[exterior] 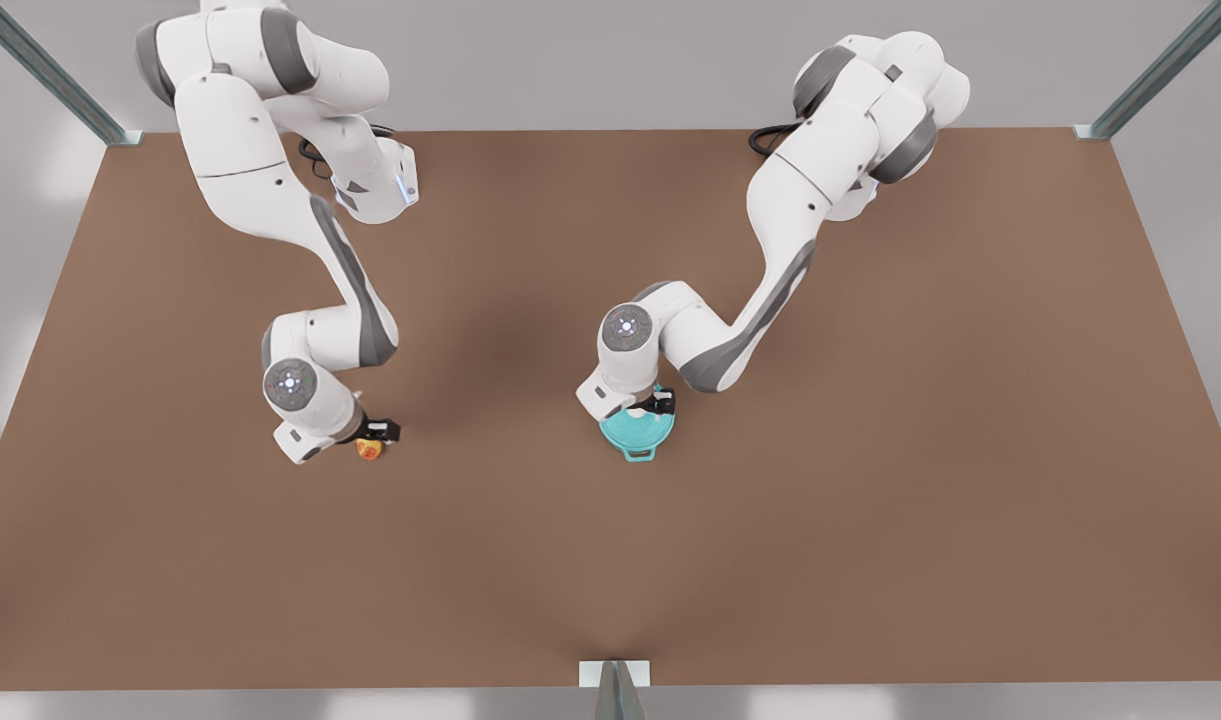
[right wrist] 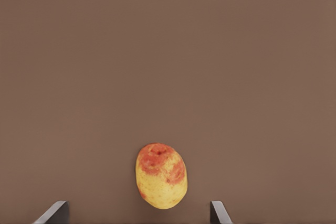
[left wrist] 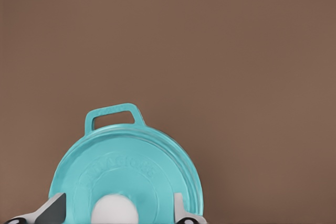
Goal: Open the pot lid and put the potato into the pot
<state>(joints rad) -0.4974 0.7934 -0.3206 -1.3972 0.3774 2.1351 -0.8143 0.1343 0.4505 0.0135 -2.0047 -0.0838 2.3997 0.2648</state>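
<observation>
The teal pot lid [left wrist: 126, 166] lies shut on the pot [left wrist: 113, 115], of which one loop handle sticks out. My left gripper [left wrist: 116, 214] stands open over it, one finger on each side of the white knob [left wrist: 114, 208] and apart from it. In the front view this gripper [exterior: 660, 403] hovers at the lid [exterior: 638, 432] right of centre. The potato [right wrist: 161, 176], yellow with red patches, rests on the table. My right gripper [right wrist: 136, 216] is open just above it, its fingers [right wrist: 55, 212] spread wide. From the front, that gripper [exterior: 377, 434] is above the potato [exterior: 369, 451] on the left.
The brown table [exterior: 870, 450] stretches wide around both objects. Metal frame posts [exterior: 615, 690] stand at the front edge and the far corners. The two arms' elbows rise over the back of the table.
</observation>
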